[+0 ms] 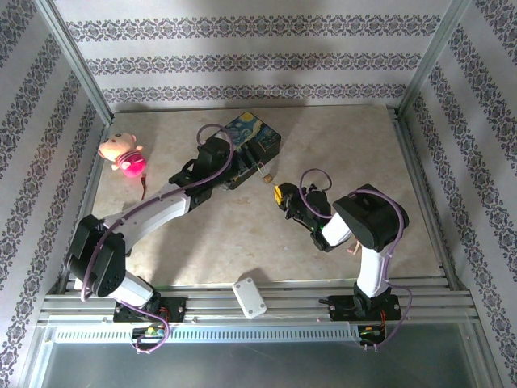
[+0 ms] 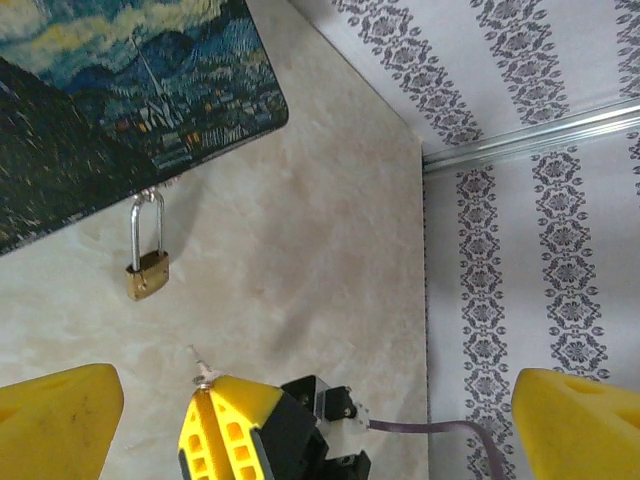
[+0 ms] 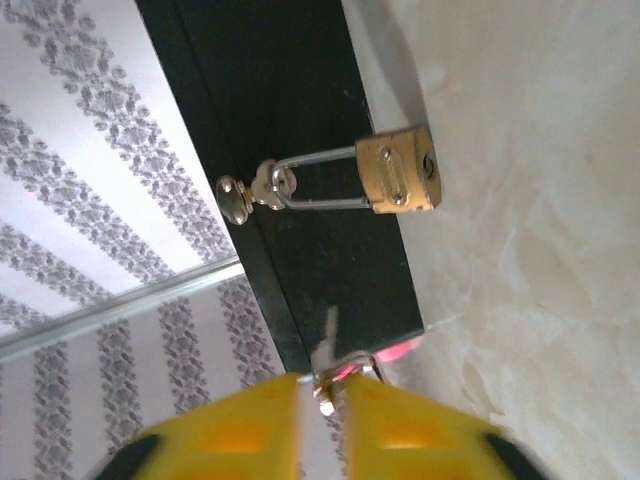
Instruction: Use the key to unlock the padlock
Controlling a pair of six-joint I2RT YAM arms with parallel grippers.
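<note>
The tiny padlock (image 3: 400,180), hooked on the tin's (image 1: 250,133) clasp, looks light, hard and slippery, best steadied by its brass body; left gripper (image 2: 318,390) gapes empty, right gripper (image 3: 325,390) pinches the key (image 2: 201,372).

Padlock (image 2: 147,275), tin (image 1: 250,132), plush toy (image 1: 123,153) — one each

Your top view looks down from behind over the whole tabletop (image 1: 242,234). Both wrist views sit close and share the padlock (image 2: 147,273) at the tin's (image 2: 100,100) edge.
</note>
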